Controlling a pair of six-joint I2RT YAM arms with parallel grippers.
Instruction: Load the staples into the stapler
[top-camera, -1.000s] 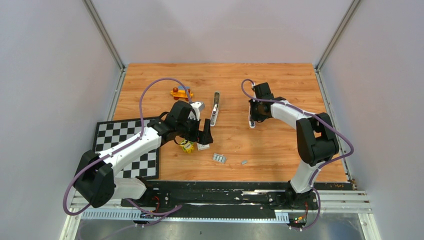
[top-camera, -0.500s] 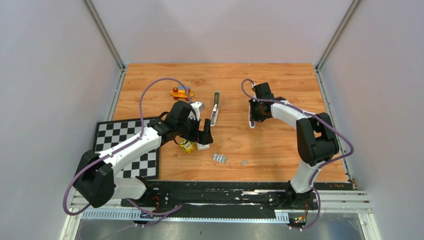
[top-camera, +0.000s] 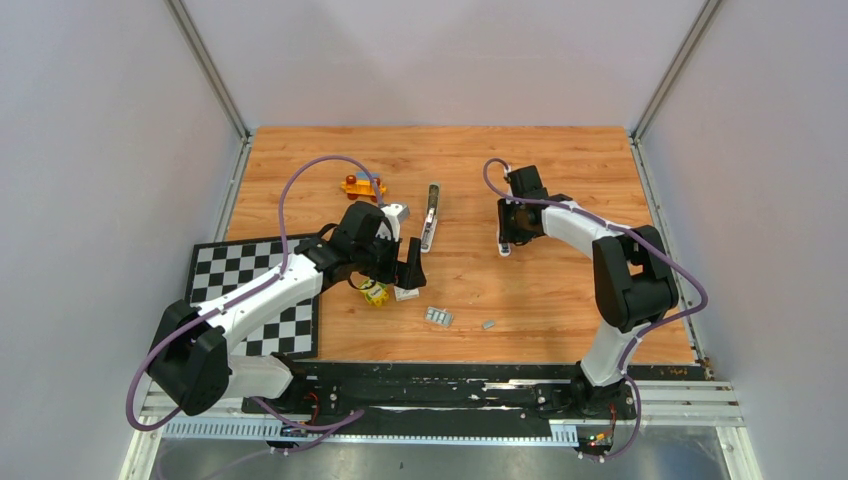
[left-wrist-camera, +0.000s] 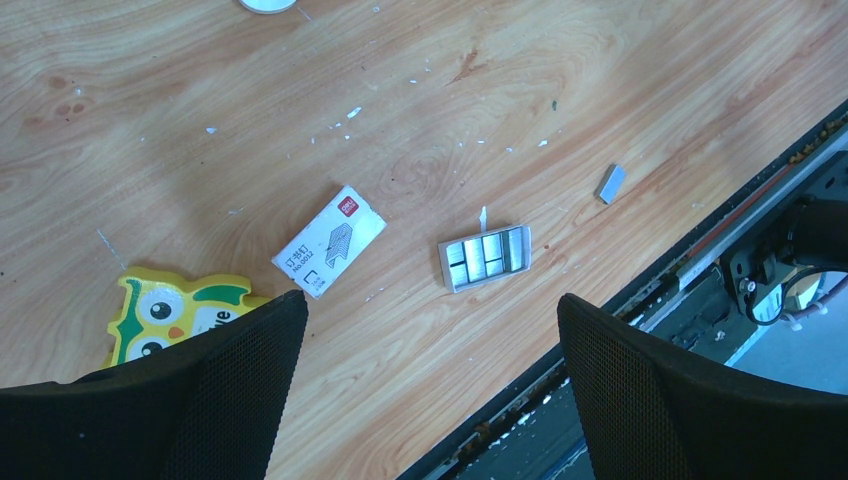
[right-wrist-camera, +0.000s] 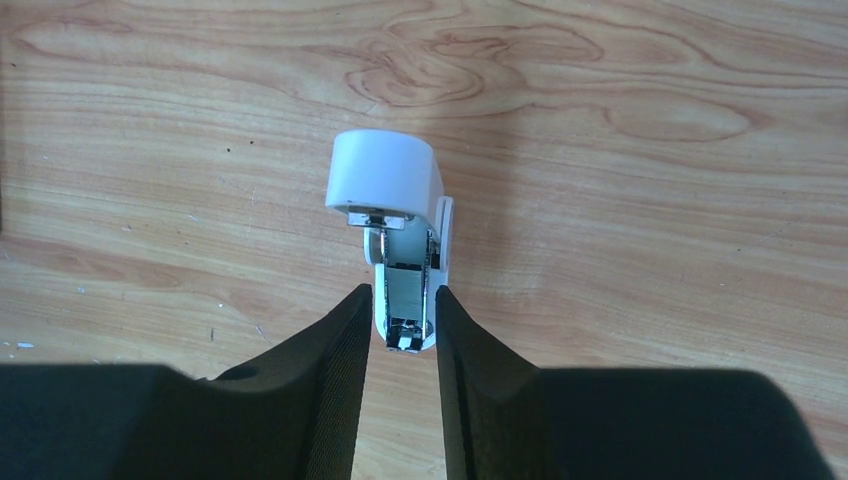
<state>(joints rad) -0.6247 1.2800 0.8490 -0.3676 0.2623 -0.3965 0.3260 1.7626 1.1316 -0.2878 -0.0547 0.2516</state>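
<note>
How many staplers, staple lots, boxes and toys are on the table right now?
Staplers: 2 (white stapler, grey stapler)
Staple lots: 2 (tray of staples, loose strip)
Boxes: 1 (white box)
Toys: 2 (yellow owl, orange toy)
Total: 7

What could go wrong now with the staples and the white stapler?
The staples are tiny; the wide-open left gripper could scatter them or catch the small white box beside them. The right gripper sits close around the white stapler, so moving might drag it.
</note>
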